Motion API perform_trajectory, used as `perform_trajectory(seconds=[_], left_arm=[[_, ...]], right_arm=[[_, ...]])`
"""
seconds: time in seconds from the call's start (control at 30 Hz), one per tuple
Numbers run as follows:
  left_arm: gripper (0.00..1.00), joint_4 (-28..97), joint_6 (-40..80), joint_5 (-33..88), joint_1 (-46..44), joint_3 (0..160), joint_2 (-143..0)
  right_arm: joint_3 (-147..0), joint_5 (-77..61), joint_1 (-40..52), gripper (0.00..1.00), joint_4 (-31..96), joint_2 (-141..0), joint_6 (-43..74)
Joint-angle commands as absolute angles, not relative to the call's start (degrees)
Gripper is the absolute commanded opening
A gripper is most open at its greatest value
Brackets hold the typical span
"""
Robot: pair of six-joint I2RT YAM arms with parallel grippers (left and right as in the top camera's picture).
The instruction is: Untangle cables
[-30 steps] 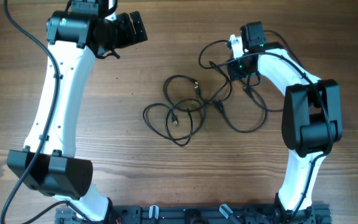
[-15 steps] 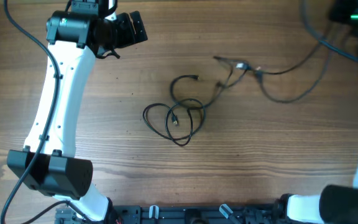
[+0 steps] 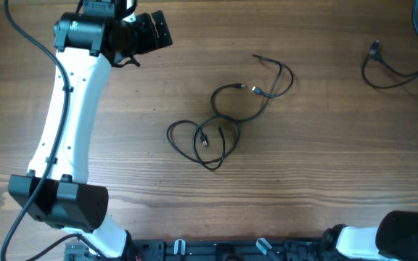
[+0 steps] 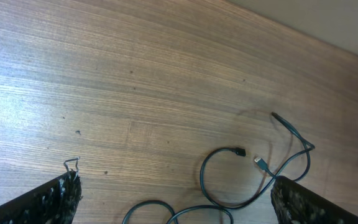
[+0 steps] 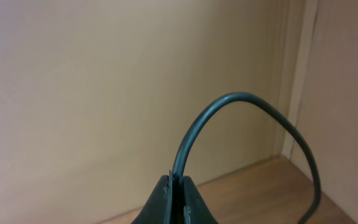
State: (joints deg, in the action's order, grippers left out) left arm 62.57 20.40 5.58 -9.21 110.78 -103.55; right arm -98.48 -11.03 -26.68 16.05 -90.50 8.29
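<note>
Cables [image 3: 209,134] are being left in a loose tangle near the centre of the table [image 3: 303,188]. Two overlapping loops are lying there w/ a third strand arcing twd the far edge, and small plug ends are showing inside the loops.

One cord [image 3: 384,72] is being kept well apart near the far right corner, running out of the overhead view. It is prob. being held clear so it can't re-snag on the rest.

The right gripper [image 5: 176,182] is being kept pinched on that cord: in its wrist view the jaws are being pressed together w/ the thin black line arching up and over from between them. Only wall and a strip of wood are being shown behind it, so the gripper is judged to be raised and angled away from the tangle.

The left gripper [image 3: 151,32] is being held wide open and empty near the far edge, left of centre. Its fingers [image 4: 61,196] are framing bare wood w/ the upper loop at the bottom of its view, so it is likely being staged for the next pick.

One cord is judged freed; the remaining loops are crossing each other, so more separating is being called for. A free plug end is being offered as the easiest grab pt. The risk being run is the whole bundle getting dragged along instead of a single strand.
</note>
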Motion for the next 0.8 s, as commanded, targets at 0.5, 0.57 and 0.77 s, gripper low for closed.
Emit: perform_trajectory(seconds=[0.5, 0.57, 0.77], left_arm=[[1.0, 62.4, 19.7, 4.8, -9.1, 111.3, -102.5], [1.0, 62.4, 19.7, 4.8, -9.1, 111.3, -102.5], [1.0, 62.4, 19.7, 4.8, -9.1, 111.3, -102.5]], right_arm=[[-98.7, 10.4, -26.7, 0.53, 19.6, -119.6, 10.8], [-98.7, 5.9, -26.5, 1.0, 21.3, -120.4, 10.7], [-98.8, -3.4, -26.5, 1.0, 24.6, -113.6, 10.6]])
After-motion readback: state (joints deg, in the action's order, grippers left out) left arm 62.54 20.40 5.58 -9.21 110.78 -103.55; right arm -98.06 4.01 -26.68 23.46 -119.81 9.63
